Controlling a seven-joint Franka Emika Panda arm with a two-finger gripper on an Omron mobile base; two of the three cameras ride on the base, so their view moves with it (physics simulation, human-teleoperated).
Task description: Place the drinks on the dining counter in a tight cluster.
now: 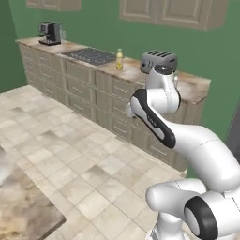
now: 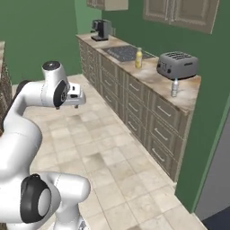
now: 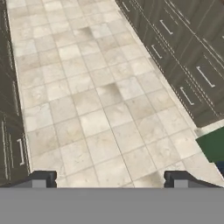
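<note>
Two drinks stand on the marbled counter along the green wall, seen across the tiled floor. Going left to right in the right base view: a dark coffee machine sits at the far end, then a black cooktop, then the yellow bottle with its grey cap, upright just beside the cooktop's near edge. Next comes the silver toaster, and in front of it, close to the counter's front edge, the small clear water bottle stands upright, apart from the toaster. The two bottles are well apart from each other.

In the left base view, a corner of the dining counter shows at the lower left, far across the floor from both bottles.

The gripper hangs over bare floor tiles in the hand view, its two dark fingertips spread wide with nothing between them. Drawer fronts of the wall cabinets run along that view's right side.
</note>
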